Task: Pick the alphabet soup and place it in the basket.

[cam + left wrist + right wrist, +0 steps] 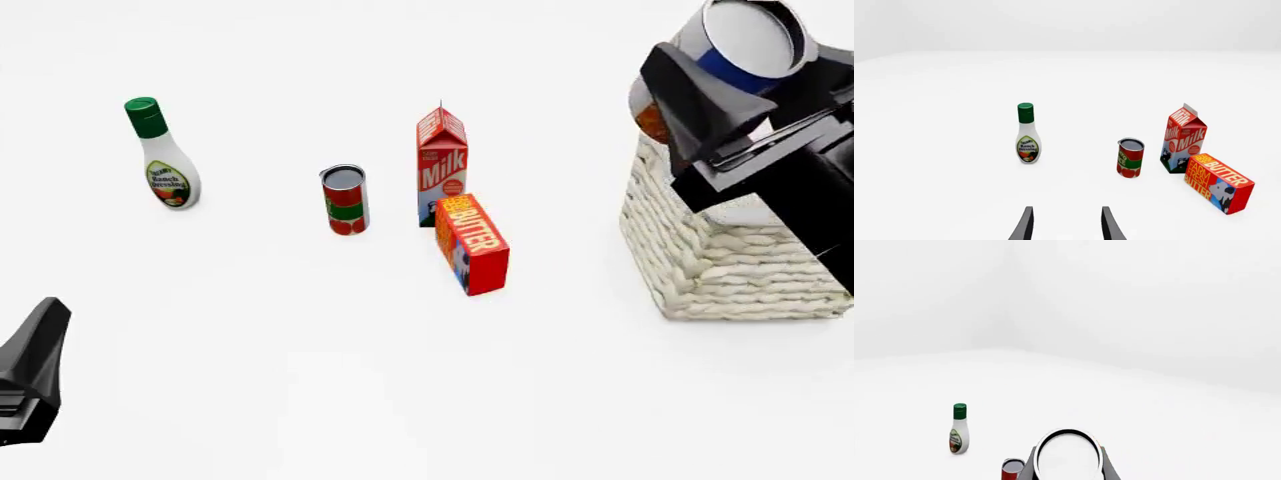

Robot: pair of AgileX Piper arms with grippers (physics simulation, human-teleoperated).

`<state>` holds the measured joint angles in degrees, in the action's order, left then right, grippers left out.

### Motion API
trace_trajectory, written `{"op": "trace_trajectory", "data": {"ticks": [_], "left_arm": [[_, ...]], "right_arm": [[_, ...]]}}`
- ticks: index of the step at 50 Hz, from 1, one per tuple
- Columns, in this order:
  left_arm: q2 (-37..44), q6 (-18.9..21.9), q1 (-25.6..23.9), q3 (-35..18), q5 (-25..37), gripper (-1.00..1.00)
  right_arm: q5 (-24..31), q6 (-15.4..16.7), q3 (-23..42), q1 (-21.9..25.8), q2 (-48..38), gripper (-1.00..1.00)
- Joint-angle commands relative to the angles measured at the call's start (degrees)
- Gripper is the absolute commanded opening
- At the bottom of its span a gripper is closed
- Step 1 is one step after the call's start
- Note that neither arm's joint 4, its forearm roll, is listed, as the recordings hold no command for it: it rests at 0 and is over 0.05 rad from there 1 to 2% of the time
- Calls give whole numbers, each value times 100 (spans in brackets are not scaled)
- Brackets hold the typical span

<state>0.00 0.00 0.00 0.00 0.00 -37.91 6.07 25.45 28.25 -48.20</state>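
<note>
Two grippers: the right gripper (727, 75), upper right of the front view, clamps the alphabet soup (747, 40) above the basket (721, 270); the left gripper (1066, 225) idles, fingers apart. Best to lower the can centrally inside before releasing.

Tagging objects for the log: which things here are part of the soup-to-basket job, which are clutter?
Job: alphabet soup, held by the right gripper above the basket.

Clutter: ranch dressing bottle, red-and-green can, milk carton, butter box. Left gripper idle, open.
</note>
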Motion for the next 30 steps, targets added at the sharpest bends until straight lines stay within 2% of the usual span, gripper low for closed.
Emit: {"op": "trace_trajectory", "data": {"ticks": [1,14,30], "left_arm": [[0,0,0,0,0,100],[0,0,0,0,0,100],[0,0,0,0,0,100]], "right_arm": [[663,124,433,-505,466,-100],[1181,324,880,-1142,574,-100],[1533,310,1058,-1914,550,-100]]}}
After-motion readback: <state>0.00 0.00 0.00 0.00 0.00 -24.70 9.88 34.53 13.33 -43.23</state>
